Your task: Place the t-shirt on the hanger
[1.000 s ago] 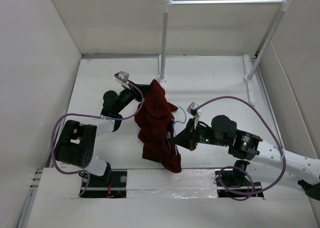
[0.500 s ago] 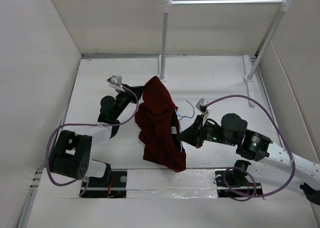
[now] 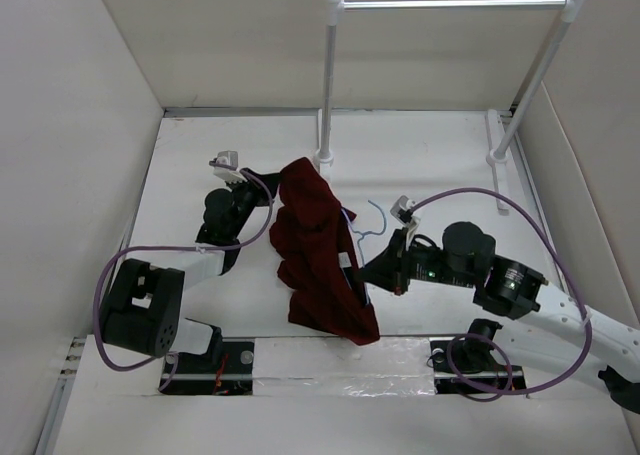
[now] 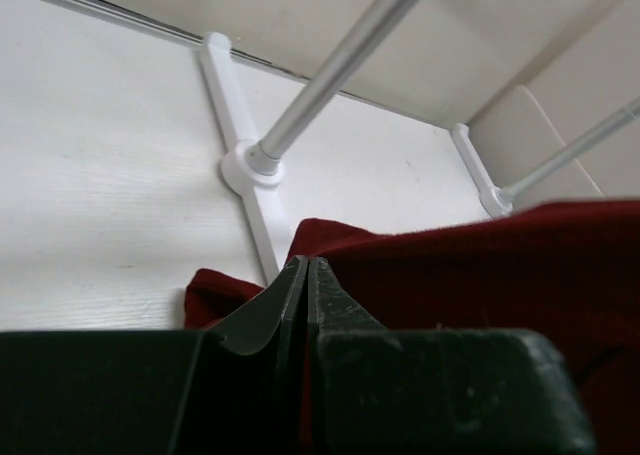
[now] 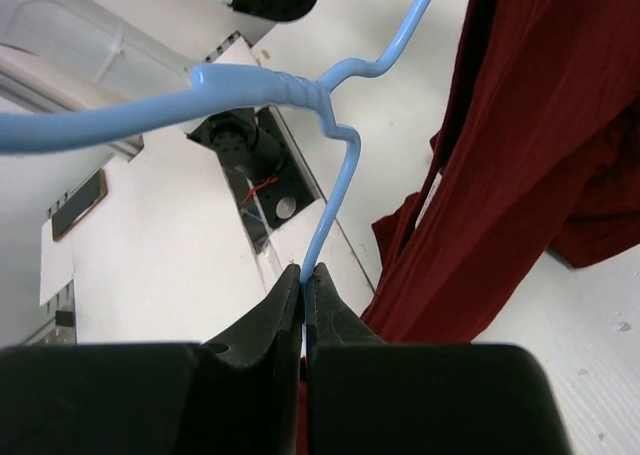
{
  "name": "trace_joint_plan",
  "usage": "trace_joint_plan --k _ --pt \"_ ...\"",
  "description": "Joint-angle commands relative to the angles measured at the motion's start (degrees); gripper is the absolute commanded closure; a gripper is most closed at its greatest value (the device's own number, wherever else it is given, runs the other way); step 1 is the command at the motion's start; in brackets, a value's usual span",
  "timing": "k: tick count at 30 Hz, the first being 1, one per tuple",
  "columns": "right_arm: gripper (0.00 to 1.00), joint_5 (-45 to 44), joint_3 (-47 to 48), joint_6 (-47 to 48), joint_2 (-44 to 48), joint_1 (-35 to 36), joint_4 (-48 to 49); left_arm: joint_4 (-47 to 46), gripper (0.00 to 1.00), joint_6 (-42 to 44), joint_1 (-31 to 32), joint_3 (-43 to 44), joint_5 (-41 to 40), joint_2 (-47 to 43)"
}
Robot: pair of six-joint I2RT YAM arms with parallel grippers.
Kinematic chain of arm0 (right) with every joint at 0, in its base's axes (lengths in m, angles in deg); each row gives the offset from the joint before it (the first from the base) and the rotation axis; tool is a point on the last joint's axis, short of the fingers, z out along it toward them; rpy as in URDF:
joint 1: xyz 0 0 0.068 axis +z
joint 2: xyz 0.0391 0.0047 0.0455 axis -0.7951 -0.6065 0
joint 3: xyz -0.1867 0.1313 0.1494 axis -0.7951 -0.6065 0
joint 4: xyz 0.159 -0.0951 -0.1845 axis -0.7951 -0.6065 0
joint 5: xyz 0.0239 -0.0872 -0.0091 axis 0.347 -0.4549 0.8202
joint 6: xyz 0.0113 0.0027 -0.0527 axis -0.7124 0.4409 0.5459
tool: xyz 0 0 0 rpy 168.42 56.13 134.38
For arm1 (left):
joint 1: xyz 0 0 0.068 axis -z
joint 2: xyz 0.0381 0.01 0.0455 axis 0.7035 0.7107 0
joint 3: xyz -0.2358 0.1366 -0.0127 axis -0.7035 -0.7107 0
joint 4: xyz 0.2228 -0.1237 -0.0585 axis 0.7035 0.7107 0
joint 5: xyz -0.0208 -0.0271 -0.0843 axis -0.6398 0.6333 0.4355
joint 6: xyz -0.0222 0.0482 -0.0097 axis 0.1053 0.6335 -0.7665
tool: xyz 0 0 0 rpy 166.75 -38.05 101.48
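The maroon t-shirt hangs bunched above the table between the two arms. My left gripper is shut on its upper edge; in the left wrist view red cloth fills the right side beyond the closed gripper. The light-blue wire hanger sticks out to the right of the shirt, its hook pointing toward the rack. My right gripper is shut on the hanger's wire; in the right wrist view the hanger rises from between the closed fingertips, with the t-shirt hanging to the right.
A tall white rack with a metal rail stands at the back of the table, its feet just beyond the shirt. White walls enclose the table on three sides. Purple cables loop around both arms.
The left gripper has pulled the shirt's top edge a little left. The right arm has barely moved, still holding the hanger, whose hook still shows clear of the cloth.
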Motion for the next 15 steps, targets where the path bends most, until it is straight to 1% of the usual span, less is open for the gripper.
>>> trace_joint_plan --k 1,5,6,8,10,11,12,13,14,15 --pt "1.00 3.77 4.36 0.82 0.82 -0.21 0.34 3.26 1.00 -0.70 -0.13 3.94 -6.55 -0.78" --pt "1.00 3.78 5.33 0.47 0.55 0.31 -4.67 8.26 1.00 -1.67 -0.13 7.02 -10.16 -2.45" --pt "1.00 4.04 5.59 0.29 0.81 0.32 -5.12 9.24 1.00 -1.85 -0.13 7.73 -12.43 -3.15" --pt "1.00 5.36 7.87 -0.23 1.34 0.32 -6.87 11.17 1.00 -2.55 -0.13 9.57 -13.94 -3.77" --pt "1.00 4.84 11.29 0.55 1.08 0.32 -9.51 11.97 1.00 -4.22 -0.13 11.67 -13.86 -4.21" --pt "1.00 3.97 16.44 1.95 0.65 0.32 -13.26 13.28 1.00 -4.66 -0.13 12.64 -13.17 -4.38" --pt "1.00 2.57 19.37 2.75 -0.84 0.32 -15.13 13.99 1.00 -5.44 -0.13 13.61 -12.81 -5.17" --pt "1.00 -0.58 22.61 3.62 -1.64 0.32 -17.06 14.43 1.00 -6.06 -0.13 14.40 -12.46 -5.61" --pt "1.00 -2.00 29.61 5.63 -2.69 0.32 -20.39 15.39 1.00 -6.76 -0.13 16.15 -11.59 -6.14" --pt "1.00 -3.59 33.59 6.78 -3.66 0.32 -21.81 16.10 1.00 -8.08 -0.13 17.21 -11.14 -7.54"
